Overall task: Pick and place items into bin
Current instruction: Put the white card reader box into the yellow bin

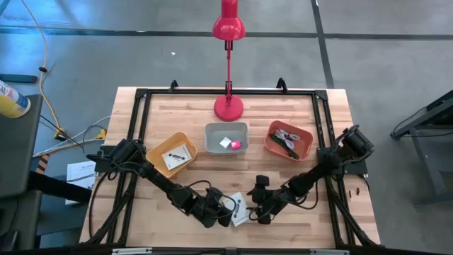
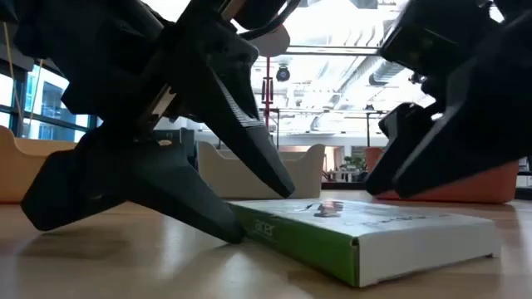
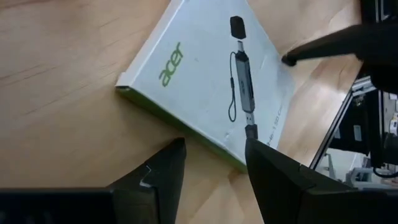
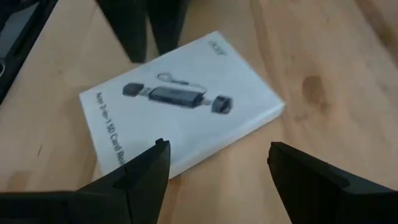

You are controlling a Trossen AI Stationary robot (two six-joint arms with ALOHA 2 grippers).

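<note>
A flat white box with green sides and a printed card reader (image 1: 239, 207) lies flat on the wooden table near its near edge, also in the low view (image 2: 374, 228). My left gripper (image 3: 214, 168) is open at the box's left edge, slanting down. One finger is beside the box and one over its corner. My right gripper (image 4: 217, 162) is open at the box's right side, its fingers low over that edge. A pink cube (image 1: 236, 145) and a white cube (image 1: 225, 142) lie in the grey bin (image 1: 212, 138). My left gripper's lower finger (image 2: 212, 218) stands with its tip on the table against the box's green left edge (image 2: 253, 228). The other finger (image 2: 270, 170) reaches over the box's top. Whether either presses the box, I cannot tell. My right gripper's fingertip (image 3: 289, 60) is at the box's right edge; whether it touches, I cannot tell.
A yellow bin (image 1: 172, 154) with a white card stands at the left. An orange bin (image 1: 288, 139) holds a green stick and small bits at the right. A red lamp (image 1: 228, 106) stands behind the grey bin. A black frame (image 1: 141, 95) rims the table.
</note>
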